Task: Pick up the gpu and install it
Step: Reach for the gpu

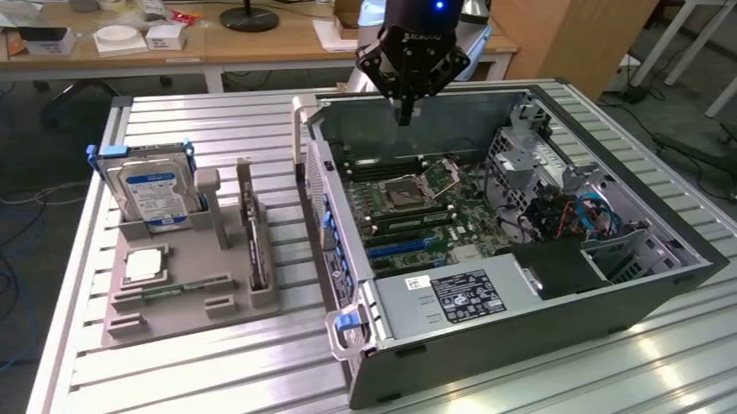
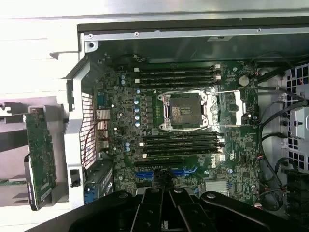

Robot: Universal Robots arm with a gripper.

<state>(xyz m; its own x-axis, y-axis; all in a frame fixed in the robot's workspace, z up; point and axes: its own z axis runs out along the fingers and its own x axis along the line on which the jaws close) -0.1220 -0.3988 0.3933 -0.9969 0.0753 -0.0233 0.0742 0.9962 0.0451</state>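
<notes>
Hovering over the case (image 1: 519,345), your gripper (image 1: 403,116) is pinched together, empty. The gpu (image 1: 255,246) looks light, stiff, fragile: I'd pinch its top edge.

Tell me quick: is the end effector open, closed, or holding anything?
End effector: closed, holding nothing, above the open computer case. The gpu stands in the grey holder.
</notes>
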